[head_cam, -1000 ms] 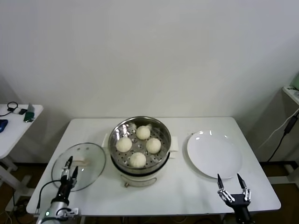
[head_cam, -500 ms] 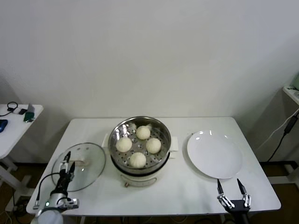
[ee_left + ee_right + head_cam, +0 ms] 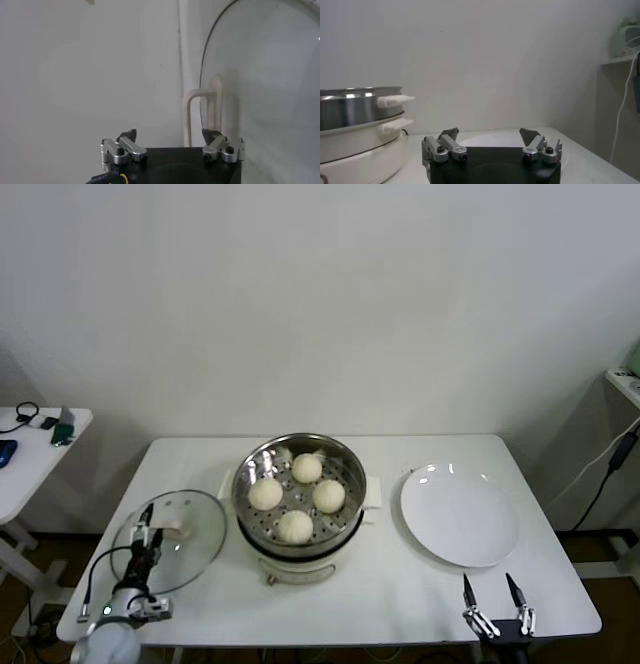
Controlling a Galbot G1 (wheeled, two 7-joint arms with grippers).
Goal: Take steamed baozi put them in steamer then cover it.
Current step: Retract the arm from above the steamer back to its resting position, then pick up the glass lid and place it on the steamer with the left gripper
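Buns all loaded, lid next.

Four steamed baozi [image 3: 297, 496] sit in the steamer [image 3: 300, 484] mid-worktop [image 3: 400, 584]; glass lid [image 3: 170, 540] lies at its 9 o'clock. Left pincer [image 3: 148, 529] is over the lid's white handle [image 3: 202, 112], wide open and holding nothing, so I'd straddle it squarely, squeeze, lift level. Right pincer [image 3: 494, 599] waits open at 5 o'clock.

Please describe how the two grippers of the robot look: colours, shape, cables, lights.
Both grippers have a black body and two silver metal finger links with black screws, ending in dark pointed tips. The left gripper sits on a white and grey wrist with a small green light, and a thin black cable loops beside it. The right gripper shows no cable or light here.
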